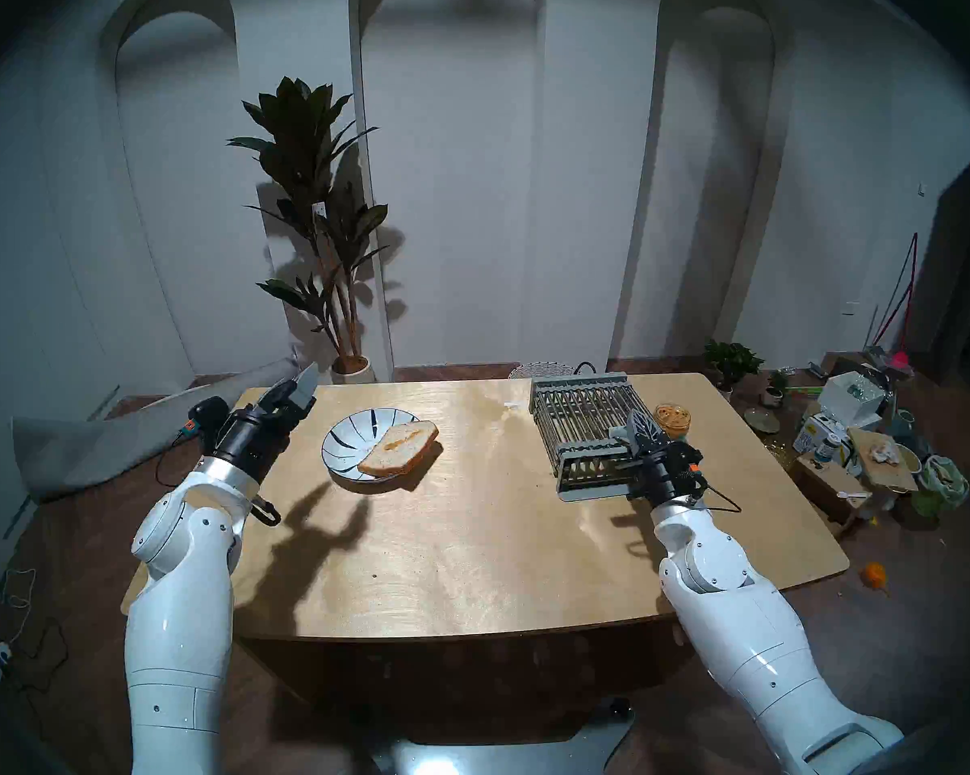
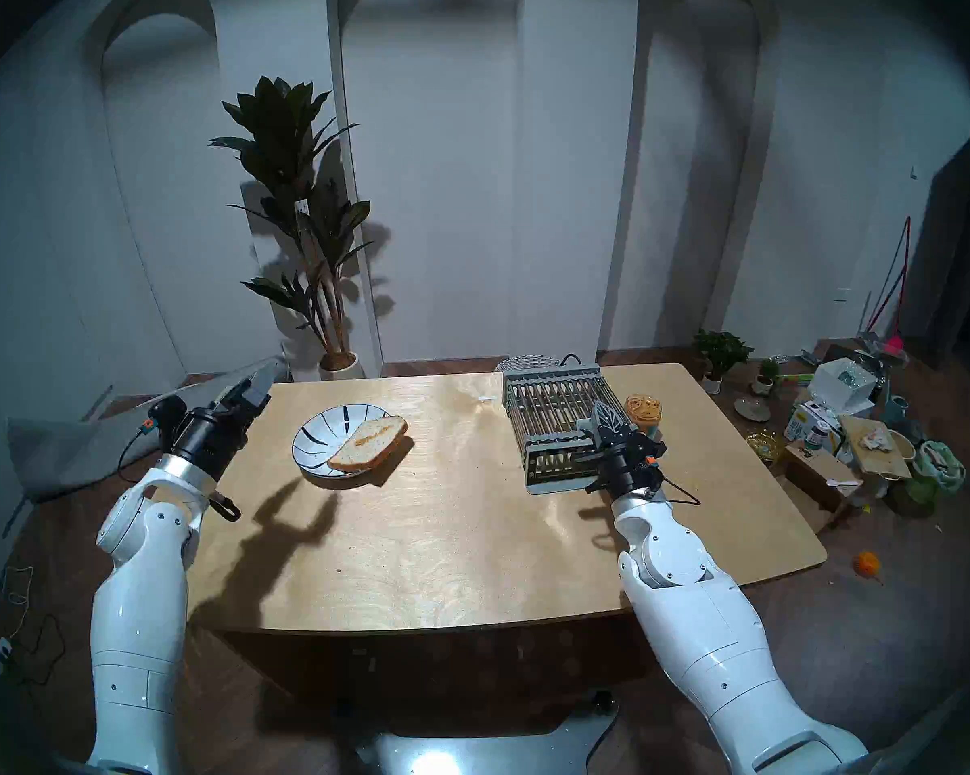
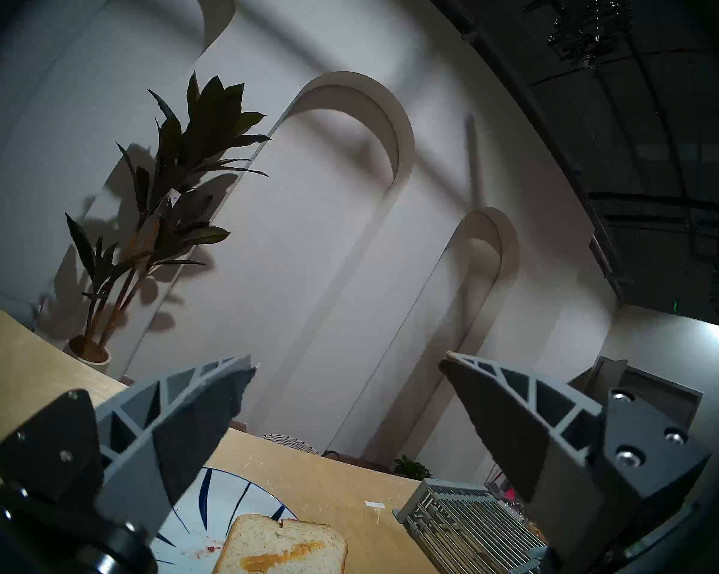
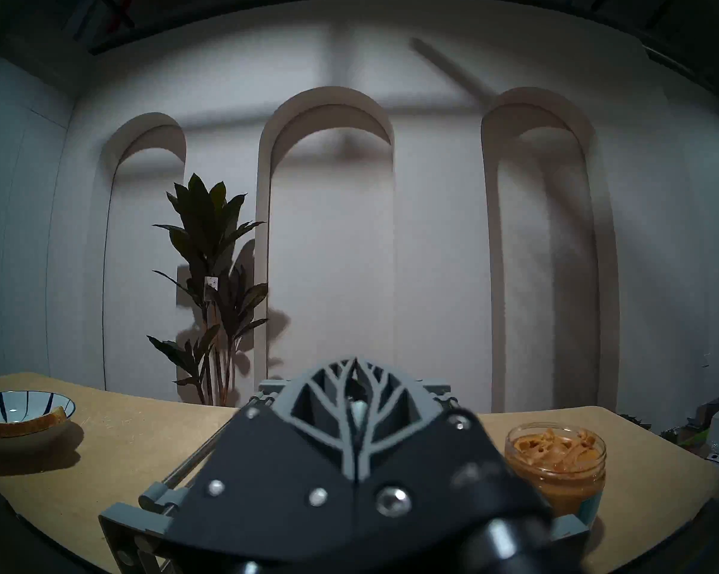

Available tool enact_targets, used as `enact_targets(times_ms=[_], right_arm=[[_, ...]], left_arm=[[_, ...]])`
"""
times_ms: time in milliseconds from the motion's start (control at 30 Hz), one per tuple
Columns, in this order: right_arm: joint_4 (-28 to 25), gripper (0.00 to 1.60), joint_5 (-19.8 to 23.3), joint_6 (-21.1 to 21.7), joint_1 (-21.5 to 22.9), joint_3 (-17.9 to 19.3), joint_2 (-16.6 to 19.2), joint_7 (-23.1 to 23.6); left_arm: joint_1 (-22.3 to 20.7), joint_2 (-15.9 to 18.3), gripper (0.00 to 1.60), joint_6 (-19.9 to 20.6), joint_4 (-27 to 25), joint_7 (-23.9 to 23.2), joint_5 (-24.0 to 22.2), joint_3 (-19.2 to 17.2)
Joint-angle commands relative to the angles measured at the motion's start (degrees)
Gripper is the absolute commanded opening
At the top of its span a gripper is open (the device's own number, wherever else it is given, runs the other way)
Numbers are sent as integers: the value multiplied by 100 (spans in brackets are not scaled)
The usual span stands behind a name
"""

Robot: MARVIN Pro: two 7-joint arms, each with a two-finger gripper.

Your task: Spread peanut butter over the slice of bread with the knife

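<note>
The slice of bread (image 1: 399, 447) lies across a striped plate (image 1: 344, 441) on the left half of the table. A tan smear of peanut butter (image 1: 401, 437) runs along its top. More peanut butter fills a clear tub (image 1: 673, 419) at the right. My right gripper (image 1: 636, 416) is shut over the near right part of a grey rack, just left of the tub (image 4: 554, 453). No knife shows between its fingers. My left gripper (image 1: 303, 382) hangs open and holds nothing, raised left of the plate.
The grey wire rack (image 1: 578, 421) takes up the far right of the wooden table (image 1: 471, 544). A wicker basket (image 1: 538, 368) and a potted plant (image 1: 326, 242) stand behind the table. Boxes and clutter (image 1: 851, 433) cover the floor to the right.
</note>
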Motion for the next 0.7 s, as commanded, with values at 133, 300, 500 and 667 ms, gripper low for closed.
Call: enact_targets(times_ms=[133, 300, 500, 667], right_arm=[[-280, 160, 74, 3, 28, 50, 19, 62], [-515, 160, 183, 79, -28, 97, 35, 109], [-986, 160, 329, 216, -111, 161, 82, 166], [-1235, 160, 458, 389, 71, 236, 123, 209]], left_arm=[[-177, 76, 160, 6, -6, -26, -38, 9], [-200, 109, 160, 4, 17, -27, -53, 9], [-231, 153, 160, 10, 41, -35, -80, 12], [-258, 171, 160, 51, 51, -69, -141, 26]])
